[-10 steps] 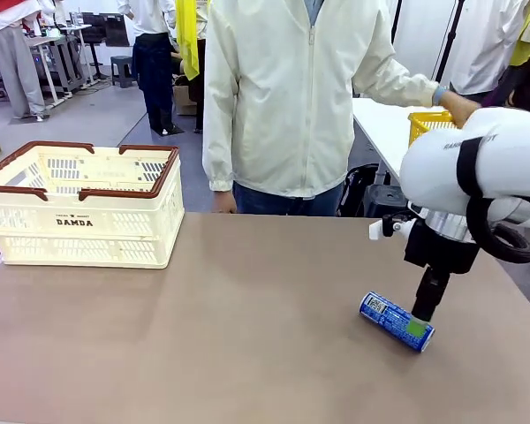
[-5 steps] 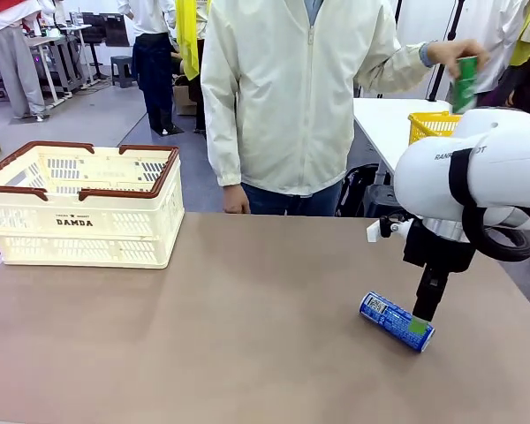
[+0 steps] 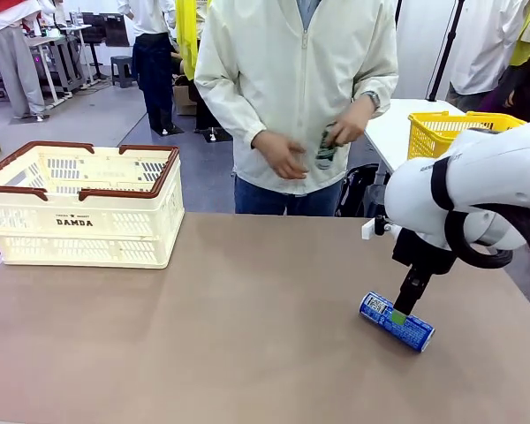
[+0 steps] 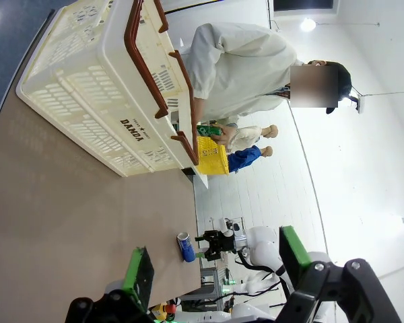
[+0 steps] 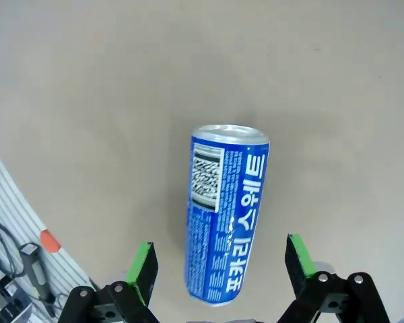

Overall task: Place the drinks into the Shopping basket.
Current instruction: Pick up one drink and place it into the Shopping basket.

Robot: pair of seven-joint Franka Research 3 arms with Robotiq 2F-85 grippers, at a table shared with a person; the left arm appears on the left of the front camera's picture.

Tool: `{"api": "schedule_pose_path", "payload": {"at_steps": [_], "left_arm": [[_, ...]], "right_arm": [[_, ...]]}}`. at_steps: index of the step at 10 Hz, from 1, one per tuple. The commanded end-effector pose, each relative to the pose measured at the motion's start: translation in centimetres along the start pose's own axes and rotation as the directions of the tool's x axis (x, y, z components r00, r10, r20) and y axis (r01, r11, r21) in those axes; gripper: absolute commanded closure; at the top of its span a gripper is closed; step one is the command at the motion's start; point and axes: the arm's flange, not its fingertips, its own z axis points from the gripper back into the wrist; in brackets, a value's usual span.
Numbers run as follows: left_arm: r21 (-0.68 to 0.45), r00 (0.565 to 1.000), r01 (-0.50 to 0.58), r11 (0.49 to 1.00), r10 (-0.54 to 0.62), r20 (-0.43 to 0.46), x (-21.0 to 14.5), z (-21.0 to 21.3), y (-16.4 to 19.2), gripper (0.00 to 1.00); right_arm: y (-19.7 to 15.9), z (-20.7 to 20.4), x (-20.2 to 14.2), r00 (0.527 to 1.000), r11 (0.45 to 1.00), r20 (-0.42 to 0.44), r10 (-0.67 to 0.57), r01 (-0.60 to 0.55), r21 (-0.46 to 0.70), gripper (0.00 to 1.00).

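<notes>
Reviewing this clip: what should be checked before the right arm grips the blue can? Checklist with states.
1. Right gripper open: ok.
2. Blue can lying between its pads: ok.
3. Pads low enough to clamp it: not yet.
4. Shopping basket upright, top open: ok.
5. Person's hands off the table, one holding a green can: ok.
6. Left gripper open, far from the can: ok.

On table (image 3: 230,336), sideways blue can (image 3: 416,332) beneath right arm (image 3: 477,190)'s jaws.
</notes>
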Motion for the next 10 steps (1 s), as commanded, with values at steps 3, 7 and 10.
{"api": "schedule_pose_path", "payload": {"at_steps": [3,7,10], "left_arm": [[-0.006,1.000,0.002,1.000,-0.002,-0.007,-0.1,0.1,-0.2,0.00],[-0.006,1.000,0.002,1.000,-0.002,-0.007,-0.1,0.1,-0.2,0.00],[-0.006,1.000,0.002,1.000,-0.002,-0.007,-0.1,0.1,-0.2,0.00]], "right_arm": [[1.1,-5.2,-2.8,1.000,1.000,-0.014,0.019,-0.019,0.017,0.00],[1.5,-6.0,-3.0,0.999,0.996,-0.040,-0.002,0.005,0.092,1.00],[0.9,-4.9,-4.0,0.998,0.993,-0.033,-0.052,0.055,0.101,1.00]]}}
